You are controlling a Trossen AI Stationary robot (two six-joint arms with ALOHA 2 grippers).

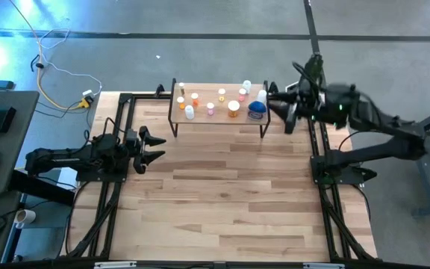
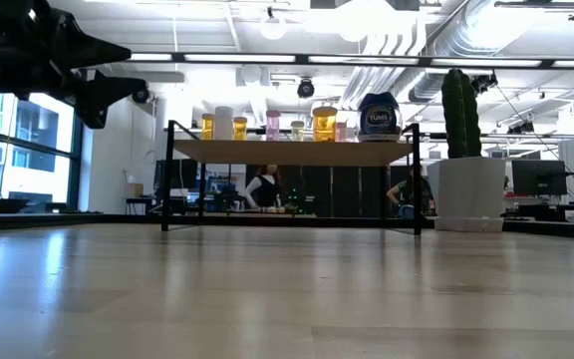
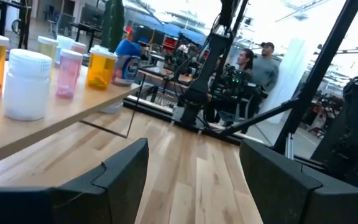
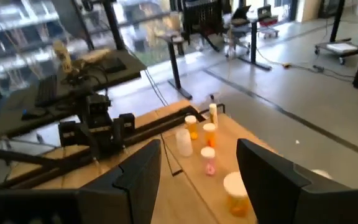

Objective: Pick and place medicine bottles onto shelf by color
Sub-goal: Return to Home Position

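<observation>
Shelf: the light-wood shelf (image 1: pixel 222 117) on black legs stands at the far middle of the table.
Medicine bottles: the medicine bottles (image 1: pixel 234 109), orange, pink, white and yellowish, stand upright across the board, with the squat blue jar (image 1: pixel 257 110) towards its right end.
Right gripper: the right gripper (image 1: pixel 273 103) hangs just beside the shelf's right end, pointing left, fingers apart and empty.
Left gripper: the left gripper (image 1: pixel 155 147) sits at the table's left side, well apart from the shelf, fingers spread, holding nothing.
Background: a cactus in a white pot (image 2: pixel 463 189) stands right of the shelf.
</observation>
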